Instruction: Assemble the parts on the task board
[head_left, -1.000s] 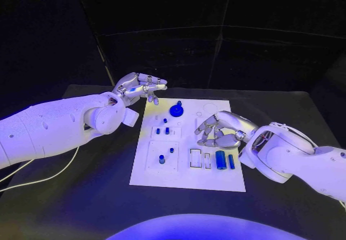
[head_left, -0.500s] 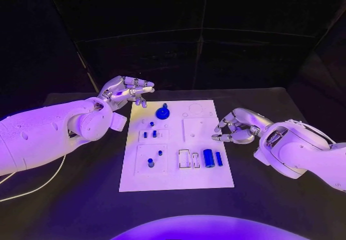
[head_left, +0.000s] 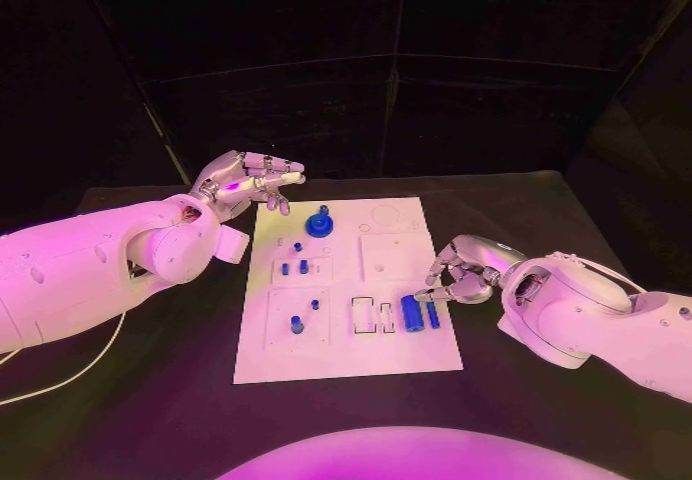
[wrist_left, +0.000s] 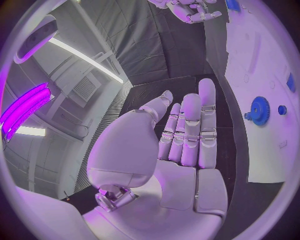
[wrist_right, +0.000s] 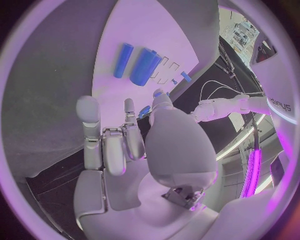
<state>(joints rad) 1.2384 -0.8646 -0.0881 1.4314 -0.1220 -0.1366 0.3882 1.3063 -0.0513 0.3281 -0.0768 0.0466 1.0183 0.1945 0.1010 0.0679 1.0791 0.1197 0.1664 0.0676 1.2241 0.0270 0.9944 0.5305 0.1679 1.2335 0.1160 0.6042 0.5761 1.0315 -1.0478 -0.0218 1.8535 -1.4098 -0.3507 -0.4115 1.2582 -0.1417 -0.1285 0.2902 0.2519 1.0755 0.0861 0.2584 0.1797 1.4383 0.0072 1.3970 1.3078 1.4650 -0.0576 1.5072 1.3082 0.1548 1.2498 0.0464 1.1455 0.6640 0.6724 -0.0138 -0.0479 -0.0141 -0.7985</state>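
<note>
From the head view, we see the white board (head_left: 351, 290) mid-bench, our right hand (head_left: 464, 275) empty beside the blue cylinders (head_left: 413, 313), seemingly reaching for one. Our left wrist view shows our left hand (wrist_left: 181, 145) spread and empty near the blue gear (wrist_left: 258, 111). Right wrist view: next, we judge, fingers must close on a cylinder.

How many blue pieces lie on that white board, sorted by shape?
Blue toothed gear wheel: 1
Long blue cylinders: 2, one thick and one thin
Small blue pegs: 6, as far as the head view shows
Total: 9 blue pieces on the white task board
</note>
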